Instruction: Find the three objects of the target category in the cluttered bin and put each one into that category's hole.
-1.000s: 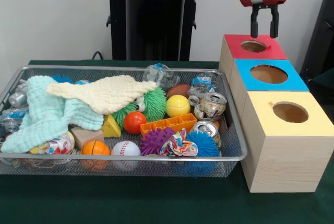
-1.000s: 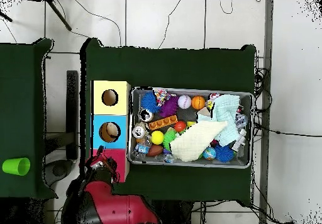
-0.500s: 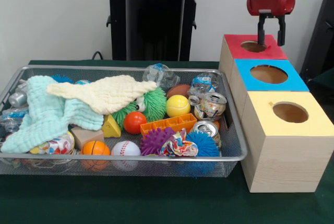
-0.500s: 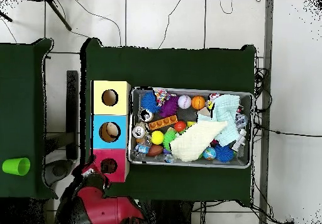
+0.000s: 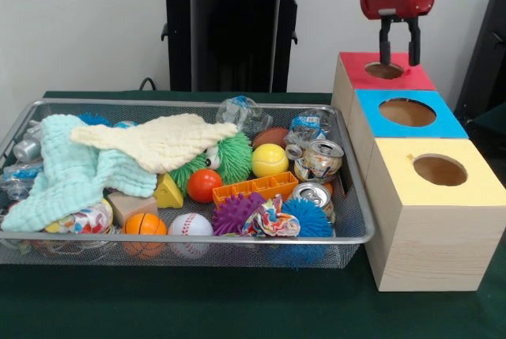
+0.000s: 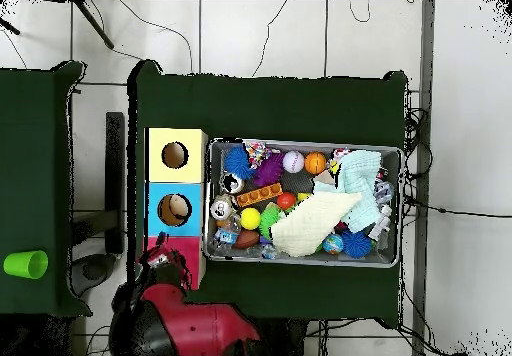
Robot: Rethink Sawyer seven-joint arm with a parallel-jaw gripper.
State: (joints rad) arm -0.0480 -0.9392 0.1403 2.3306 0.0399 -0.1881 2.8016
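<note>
Overhead of the boxes, the red and black arm comes down from the top of the front view, and its gripper [image 5: 398, 61] hangs just above the round hole of the red-topped wooden box [image 5: 383, 71], its two black fingers [image 5: 384, 43] spread apart with nothing between them; in the overhead view the red arm [image 6: 170, 317] covers most of that box. Next in the row stand the blue-topped wooden box [image 5: 406, 112] and the yellow-topped wooden box [image 5: 437, 171], each with a round hole in its lid; the overhead view shows a pale object lying inside the blue box's hole, though I cannot tell what it is. Just beside the boxes sits the silver wire-mesh bin [image 5: 55, 105] on the dark green tablecloth [image 5: 237, 307]. Inside it lie a mint-green cloth [image 5: 67, 173] with a cream waffle cloth [image 5: 162, 141] partly over it, a fuzzy green ball [image 5: 229, 159], a yellow ball [image 5: 269, 160], an orange-red ball [image 5: 204, 185], a small basketball [image 5: 144, 225], a white baseball [image 5: 190, 225], a purple spiky ball [image 5: 236, 214], a blue spiky ball [image 5: 310, 219], an orange toothed block [image 5: 254, 187], a yellow wedge [image 5: 167, 193] and two crushed drink cans [image 5: 320, 160] near the boxes' side. A bright green cup [image 6: 25, 264] stands well apart on another table.
</note>
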